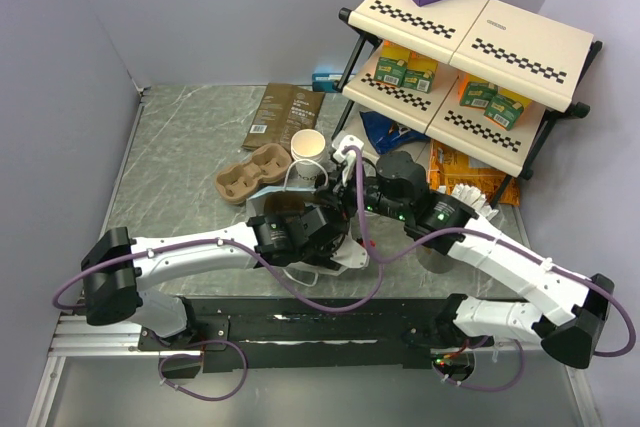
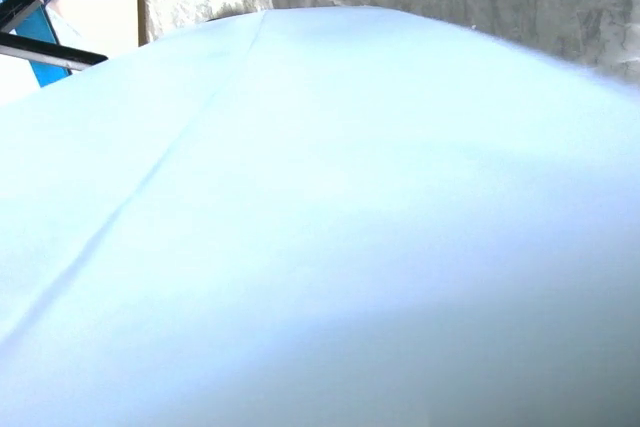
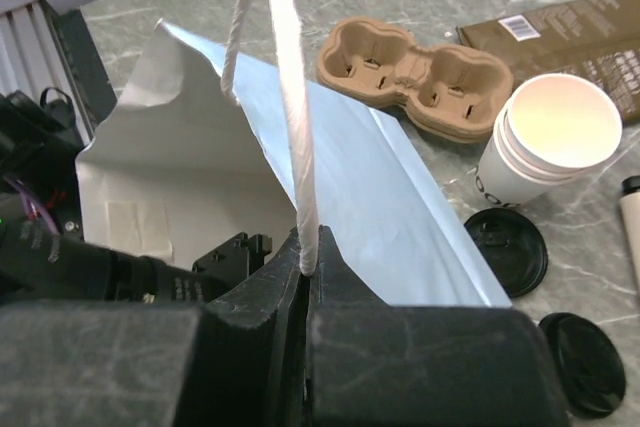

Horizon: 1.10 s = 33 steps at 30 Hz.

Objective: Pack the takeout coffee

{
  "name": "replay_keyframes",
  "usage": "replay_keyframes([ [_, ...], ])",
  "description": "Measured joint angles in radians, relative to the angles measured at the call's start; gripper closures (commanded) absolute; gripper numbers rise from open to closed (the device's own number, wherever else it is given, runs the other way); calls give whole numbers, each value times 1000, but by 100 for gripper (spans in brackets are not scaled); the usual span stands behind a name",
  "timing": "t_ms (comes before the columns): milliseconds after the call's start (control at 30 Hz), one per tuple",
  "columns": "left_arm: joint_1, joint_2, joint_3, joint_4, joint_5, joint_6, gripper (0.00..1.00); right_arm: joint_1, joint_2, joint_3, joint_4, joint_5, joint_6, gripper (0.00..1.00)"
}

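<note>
Nested white takeout cups (image 3: 550,142) with tan inside stand open on the table, also seen from above (image 1: 308,147). Two black lids (image 3: 507,249) (image 3: 585,359) lie flat beside them, not on any cup. A pale blue paper bag (image 3: 400,197) stands with its mouth up. My right gripper (image 3: 308,269) is shut on the bag's white rope handle (image 3: 285,77) and holds it up. My left gripper (image 1: 315,232) is at the bag's mouth. Its wrist view is filled by the bag's wall (image 2: 320,207), so its fingers are hidden.
A brown pulp cup carrier (image 1: 255,169) sits left of the cups. A flat dark-brown coffee pouch (image 1: 283,115) lies behind it. A tiered shelf rack (image 1: 470,57) with boxes and snack packets stands at the back right. Grey walls close the left and back.
</note>
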Motion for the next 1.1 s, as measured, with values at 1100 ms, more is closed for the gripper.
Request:
replay_keyframes([
  [1100, 8, 82, 52, 5, -22, 54, 99, -80, 24, 14, -20, -79, 54, 100],
])
